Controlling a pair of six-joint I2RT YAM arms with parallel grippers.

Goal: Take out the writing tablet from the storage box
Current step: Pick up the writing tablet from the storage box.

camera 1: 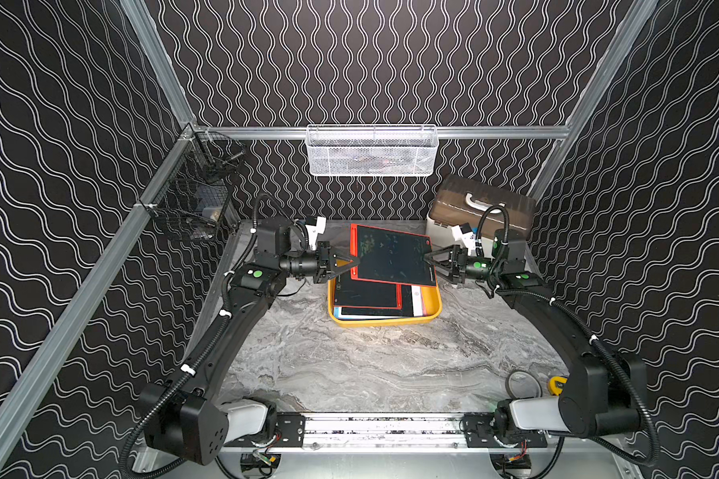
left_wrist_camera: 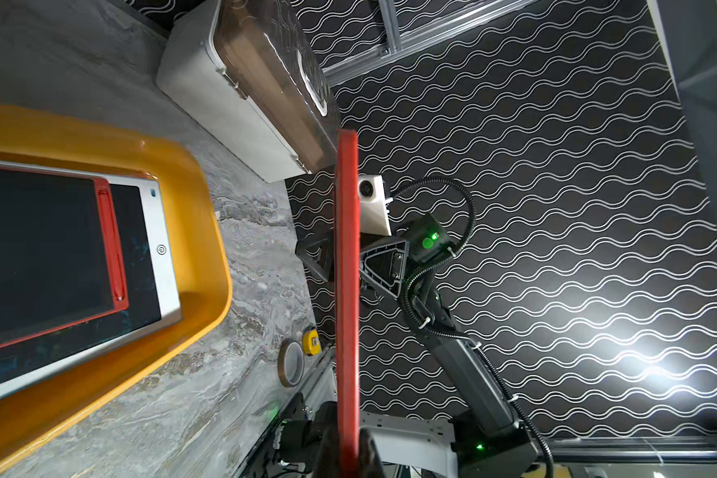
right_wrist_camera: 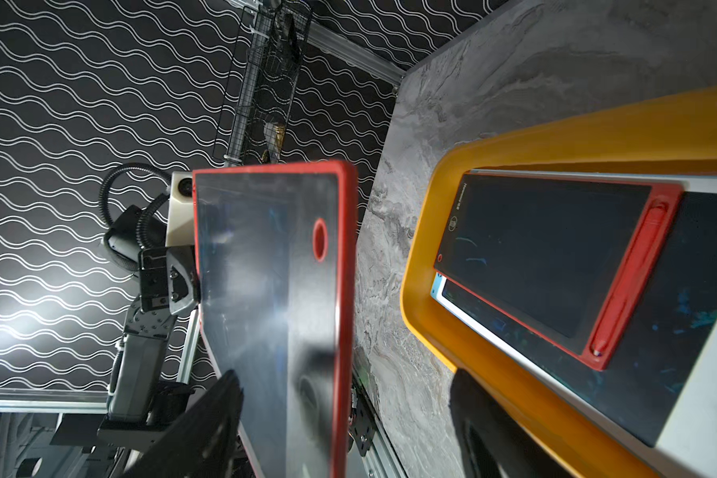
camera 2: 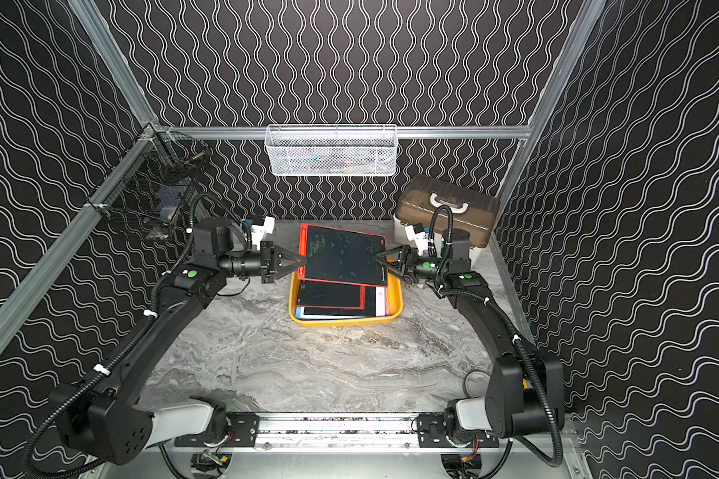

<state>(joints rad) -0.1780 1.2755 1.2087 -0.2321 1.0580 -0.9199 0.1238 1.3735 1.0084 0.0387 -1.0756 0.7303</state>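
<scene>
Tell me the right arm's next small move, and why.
Probably close the right gripper on the edge of the writing tablet that lies between its jaws. The left gripper is shut on the opposite edge and holds the tablet raised above the storage box. The right jaws stand open astride their side, not yet pinching. A second grip should steady the tablet before it is carried clear.

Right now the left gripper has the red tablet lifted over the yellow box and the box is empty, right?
No, not empty. The left gripper holds the red tablet over the yellow box, but other tablets lie stacked in it; both top views show them.
</scene>
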